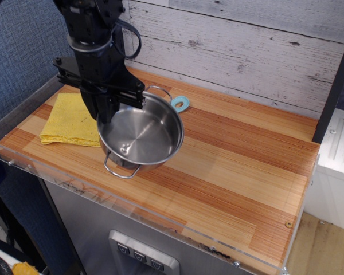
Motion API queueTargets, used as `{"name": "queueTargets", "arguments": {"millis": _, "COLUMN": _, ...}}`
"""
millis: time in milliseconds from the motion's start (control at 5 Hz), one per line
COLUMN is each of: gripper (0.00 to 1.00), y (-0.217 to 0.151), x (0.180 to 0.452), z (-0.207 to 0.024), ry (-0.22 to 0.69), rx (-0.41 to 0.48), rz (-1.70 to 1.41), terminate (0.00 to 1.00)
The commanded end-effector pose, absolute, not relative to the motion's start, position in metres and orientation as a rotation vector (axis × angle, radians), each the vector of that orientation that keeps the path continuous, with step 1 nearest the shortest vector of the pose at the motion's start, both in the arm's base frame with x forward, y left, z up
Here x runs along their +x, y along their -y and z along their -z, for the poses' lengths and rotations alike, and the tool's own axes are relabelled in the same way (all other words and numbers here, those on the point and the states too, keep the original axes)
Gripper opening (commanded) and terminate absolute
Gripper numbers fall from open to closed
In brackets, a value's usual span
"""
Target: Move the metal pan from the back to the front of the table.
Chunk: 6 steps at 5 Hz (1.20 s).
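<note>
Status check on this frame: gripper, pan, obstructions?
Gripper shut on metal pan at its left rim. Pan low over left-middle of table. Yellow cloth left, teal object behind; front free.

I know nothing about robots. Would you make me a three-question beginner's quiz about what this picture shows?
1. True or false: the gripper is closed on the metal pan's rim.
2. What lies left of the pan? A) yellow cloth B) red cup C) spoon
3. Fill in: the pan is over the table's ____ half.

Key: 1 true; 2 A; 3 left.
</note>
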<state>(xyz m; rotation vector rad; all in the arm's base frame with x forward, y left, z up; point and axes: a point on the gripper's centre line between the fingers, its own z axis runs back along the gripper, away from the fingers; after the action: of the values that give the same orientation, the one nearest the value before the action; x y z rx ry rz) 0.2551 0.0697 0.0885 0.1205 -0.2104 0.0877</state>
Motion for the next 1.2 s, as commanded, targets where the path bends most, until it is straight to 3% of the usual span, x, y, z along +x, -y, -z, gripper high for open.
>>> {"name": "queueTargets", "arguments": {"millis": 0, "gripper": 0.0, "y": -0.078, "x": 0.268, "z": -0.074, "ry": 0.148, "rx": 0.1, "rz": -0.041, "terminate": 0.0}}
{"name": "queueTargets", "arguments": {"millis": 200, "gripper": 0.0, "y": -0.081, "x": 0.273, "z": -0.058, "ry": 0.094, "rx": 0.078, "rz": -0.006, "terminate": 0.0}}
{"name": "queueTargets", "arguments": {"millis": 800, "gripper": 0.0, "y": -0.081, "x": 0.278, "z": -0.045, "ry": 0.056, "rx": 0.046, "rz": 0.075, "terminate": 0.0}}
{"name": "queueTargets", "arguments": {"millis": 1000, "gripper": 1.0, "y": -0.084, "x": 0.281, "z": -0.048, "ry": 0.06, "rx": 0.063, "rz": 0.061, "terminate": 0.0}}
